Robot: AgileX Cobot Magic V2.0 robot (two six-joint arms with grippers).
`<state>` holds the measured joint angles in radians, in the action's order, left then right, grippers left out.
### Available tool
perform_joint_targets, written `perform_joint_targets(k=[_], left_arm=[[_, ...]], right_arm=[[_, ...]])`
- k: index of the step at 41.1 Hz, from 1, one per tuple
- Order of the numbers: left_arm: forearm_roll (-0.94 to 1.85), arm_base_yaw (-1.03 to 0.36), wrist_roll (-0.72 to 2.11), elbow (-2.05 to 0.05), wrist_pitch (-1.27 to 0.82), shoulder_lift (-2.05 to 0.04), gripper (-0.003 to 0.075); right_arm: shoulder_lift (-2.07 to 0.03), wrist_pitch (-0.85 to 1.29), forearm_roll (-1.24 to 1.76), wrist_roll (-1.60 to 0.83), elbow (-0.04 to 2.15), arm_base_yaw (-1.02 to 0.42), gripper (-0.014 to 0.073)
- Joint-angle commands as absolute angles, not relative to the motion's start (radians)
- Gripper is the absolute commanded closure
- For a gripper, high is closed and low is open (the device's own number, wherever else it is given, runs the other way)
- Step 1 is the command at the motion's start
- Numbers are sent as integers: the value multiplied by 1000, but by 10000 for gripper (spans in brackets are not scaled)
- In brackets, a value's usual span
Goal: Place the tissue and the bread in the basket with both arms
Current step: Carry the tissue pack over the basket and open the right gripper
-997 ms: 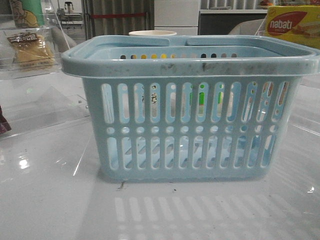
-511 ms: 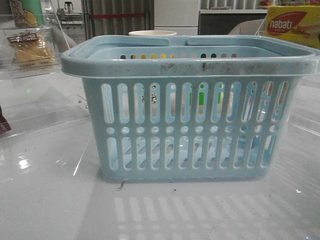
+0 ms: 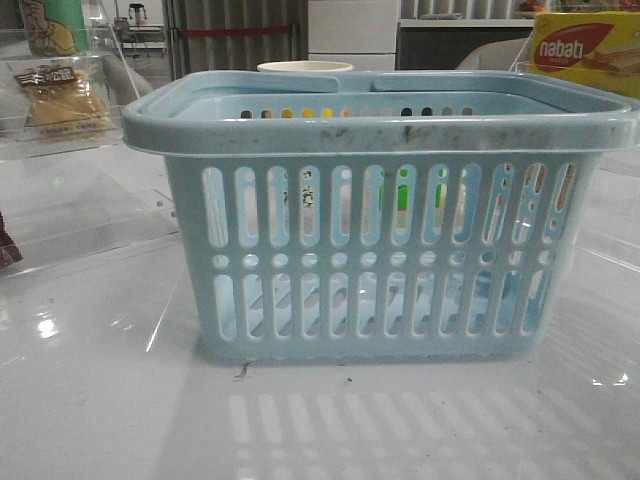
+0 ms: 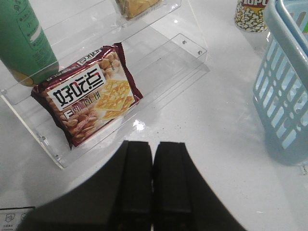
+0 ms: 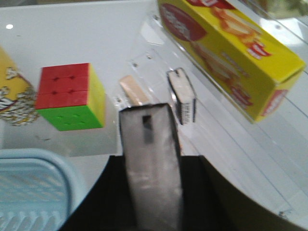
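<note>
Scuffed plastic basket [image 3: 380,215]; glossy white table [image 3: 100,400].

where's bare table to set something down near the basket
Bare: the table in front of the basket, and the strip between the basket and the acrylic shelf. Crowded: around the Rubik's cube and the yellow box.

The left hand [image 4: 153,183] hung with its fingers pressed together above the white surface [image 4: 211,144]. A red biscuit packet [image 4: 89,98] lay on a clear shelf [image 4: 163,62], with the blue basket [image 4: 286,91] well apart.
</note>
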<state>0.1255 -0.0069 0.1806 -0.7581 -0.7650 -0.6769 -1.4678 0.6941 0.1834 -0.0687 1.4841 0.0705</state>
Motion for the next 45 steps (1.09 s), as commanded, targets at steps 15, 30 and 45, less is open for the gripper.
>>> perform_joint_targets(k=[15, 30, 45], left_arm=[[136, -7, 178, -788, -690, -679, 612], [136, -7, 178, -788, -690, -679, 612], [136, -7, 178, -788, -690, -679, 612]], right_arm=[[-1414, 741, 198, -105, 1520, -267, 400], [-1633, 872, 207, -105, 1520, -358, 345], [-1628, 859, 206, -163, 1521, -361, 23]])
